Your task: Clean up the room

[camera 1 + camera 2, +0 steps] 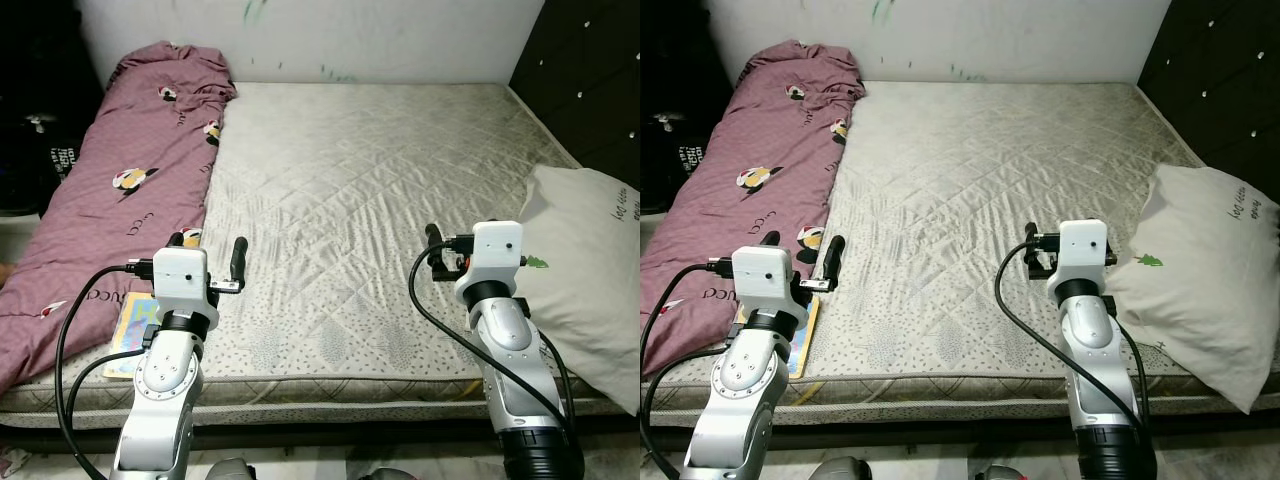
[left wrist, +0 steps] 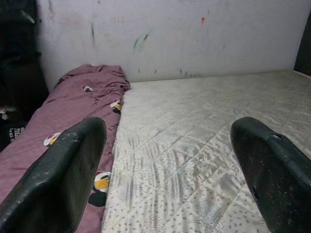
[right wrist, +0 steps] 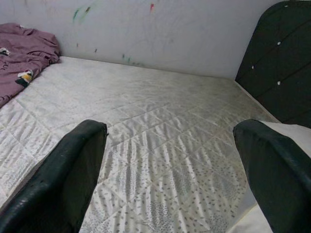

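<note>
**Left eye view and wrist views: both grippers raised over the bed, nothing held**

Left eye view: a pale quilted mattress (image 1: 370, 190) lay against a white wall (image 1: 330, 35). A crumpled mauve blanket with cartoon prints (image 1: 120, 190) ran along the mattress's left side. A white pillow with a small green print (image 1: 590, 270) sat at the right edge, below a dark tufted headboard (image 1: 590, 75). A colourful flat book (image 1: 135, 330) lay at the near left corner, partly on the blanket's edge. The left gripper (image 1: 212, 262) was over the near left part of the mattress, beside the blanket. The right gripper (image 1: 434, 250) was over the near right part, just beside the pillow.

Left wrist view: the two black fingers (image 2: 58, 179) stood wide apart with nothing between them; mattress and blanket lay beyond.

Right wrist view: the black fingers (image 3: 63, 179) were likewise spread wide and empty, above bare mattress, with the pillow's corner and headboard at one side.
</note>
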